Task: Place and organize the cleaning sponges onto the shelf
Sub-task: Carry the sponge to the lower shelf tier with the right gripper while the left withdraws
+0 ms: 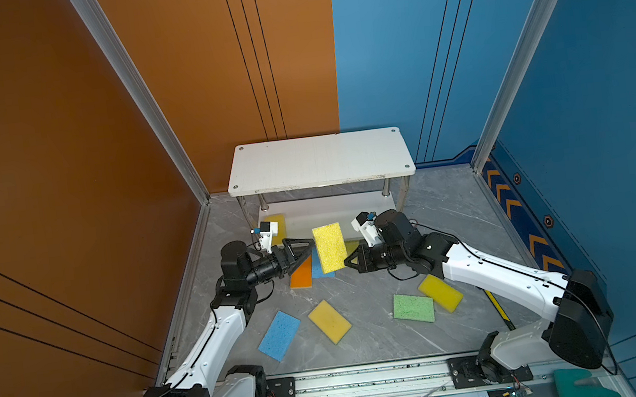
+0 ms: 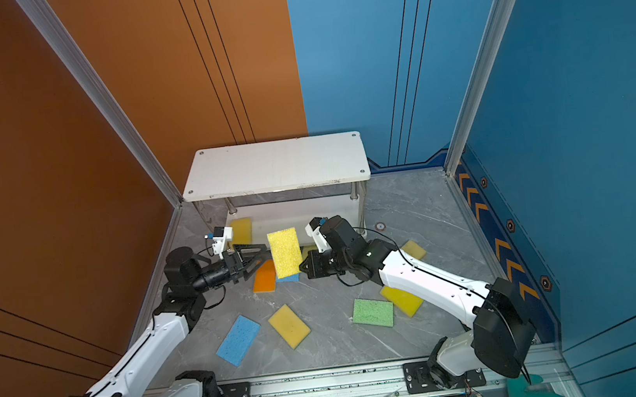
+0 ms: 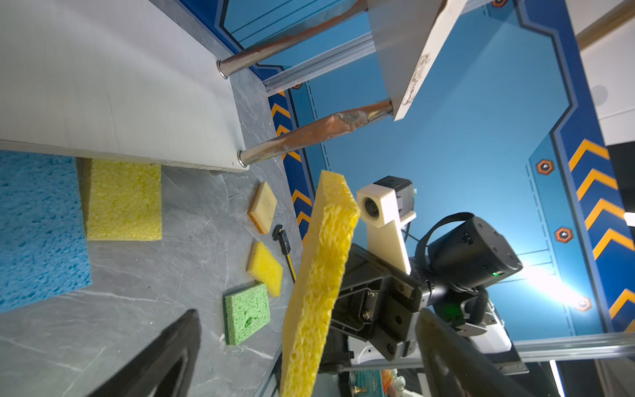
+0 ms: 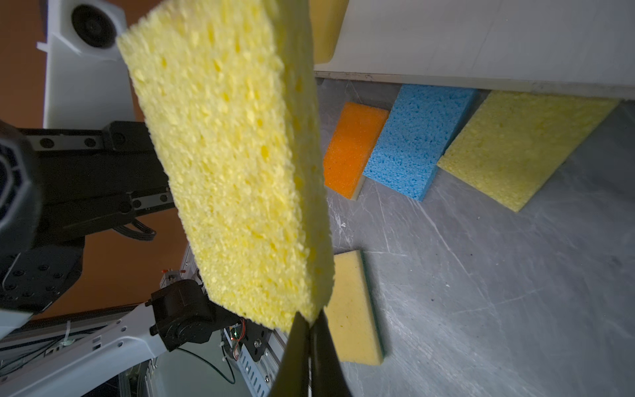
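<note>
A porous yellow sponge (image 1: 330, 247) (image 2: 285, 252) hangs on edge in mid-air before the shelf (image 1: 320, 160) (image 2: 276, 165). My right gripper (image 1: 350, 261) (image 4: 309, 316) is shut on its corner (image 4: 233, 165). My left gripper (image 1: 308, 250) (image 3: 307, 311) is open, its jaws standing wide on either side of this sponge (image 3: 319, 285) without touching it. One yellow sponge (image 1: 276, 222) lies on the lower board (image 3: 103, 86). On the floor lie orange (image 1: 302, 272), blue (image 1: 279, 335), yellow (image 1: 329, 321), green (image 1: 413, 307), yellow (image 1: 440, 292) and pale tan (image 2: 414, 249) sponges.
A second blue sponge (image 4: 415, 141) and a yellow one (image 4: 522, 147) lie at the shelf's front edge below the held sponge. A black-and-yellow tool (image 1: 498, 307) lies by the right wall. A metal rail (image 1: 369, 381) runs along the front.
</note>
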Robot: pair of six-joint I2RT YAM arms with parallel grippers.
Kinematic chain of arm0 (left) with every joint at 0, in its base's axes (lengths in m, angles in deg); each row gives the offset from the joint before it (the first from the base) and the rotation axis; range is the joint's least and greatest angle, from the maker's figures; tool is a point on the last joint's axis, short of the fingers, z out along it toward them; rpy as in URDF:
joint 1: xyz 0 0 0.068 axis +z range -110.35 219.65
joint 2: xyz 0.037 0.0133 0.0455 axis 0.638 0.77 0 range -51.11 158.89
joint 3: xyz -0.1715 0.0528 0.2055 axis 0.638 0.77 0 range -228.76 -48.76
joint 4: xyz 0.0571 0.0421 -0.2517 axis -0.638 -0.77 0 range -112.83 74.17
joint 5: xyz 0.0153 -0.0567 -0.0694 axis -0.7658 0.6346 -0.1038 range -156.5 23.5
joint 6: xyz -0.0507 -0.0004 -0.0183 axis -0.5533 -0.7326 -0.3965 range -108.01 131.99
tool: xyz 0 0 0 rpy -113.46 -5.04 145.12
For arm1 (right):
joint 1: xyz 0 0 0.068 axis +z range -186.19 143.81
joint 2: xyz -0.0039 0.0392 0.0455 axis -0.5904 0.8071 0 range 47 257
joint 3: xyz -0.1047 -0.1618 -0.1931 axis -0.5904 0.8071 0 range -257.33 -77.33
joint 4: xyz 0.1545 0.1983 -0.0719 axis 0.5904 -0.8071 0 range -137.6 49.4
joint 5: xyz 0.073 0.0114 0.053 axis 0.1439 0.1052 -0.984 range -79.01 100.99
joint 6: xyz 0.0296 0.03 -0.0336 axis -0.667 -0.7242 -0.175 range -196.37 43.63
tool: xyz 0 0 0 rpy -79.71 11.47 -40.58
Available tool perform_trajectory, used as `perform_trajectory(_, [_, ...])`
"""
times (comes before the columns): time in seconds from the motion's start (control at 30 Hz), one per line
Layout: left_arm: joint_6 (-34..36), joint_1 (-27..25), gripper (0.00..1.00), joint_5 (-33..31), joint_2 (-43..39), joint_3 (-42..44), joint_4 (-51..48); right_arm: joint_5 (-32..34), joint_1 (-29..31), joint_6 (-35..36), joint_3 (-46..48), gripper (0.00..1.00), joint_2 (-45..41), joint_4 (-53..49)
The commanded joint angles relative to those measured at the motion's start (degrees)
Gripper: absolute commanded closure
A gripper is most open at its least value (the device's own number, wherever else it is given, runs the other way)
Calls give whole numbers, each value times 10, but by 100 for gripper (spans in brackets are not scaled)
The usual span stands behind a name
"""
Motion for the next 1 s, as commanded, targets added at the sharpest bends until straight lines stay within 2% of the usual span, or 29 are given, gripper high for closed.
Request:
perform_trajectory(0.0, [90, 15, 2, -33, -45, -7, -102, 14, -13, -18, -32, 100, 19, 3])
perform_trajectory(0.1, [168, 20, 2, -79, -86, -23, -212, 19, -21, -26, -45, 100, 35, 2])
perform_trajectory(0.23, [217, 35, 2, -140, -149, -21, -279, 34, -23, -31, -61, 100, 58, 3])
perform_trajectory(0.4, [303, 50, 2, -278, -248, -27, -418, 59, -23, -48, -65, 100, 82, 22])
perform_trajectory(0.5, [338, 52, 2, -329, -271, -40, -478, 76, -23, -53, -71, 100, 91, 36])
perform_trajectory(0.7, [351, 56, 2, -399, -296, -54, -525, 107, -32, -79, -77, 100, 127, 81])
perform_trajectory(0.97, [348, 60, 2, -504, -305, -76, -577, 102, -32, -111, -124, 100, 219, 132])
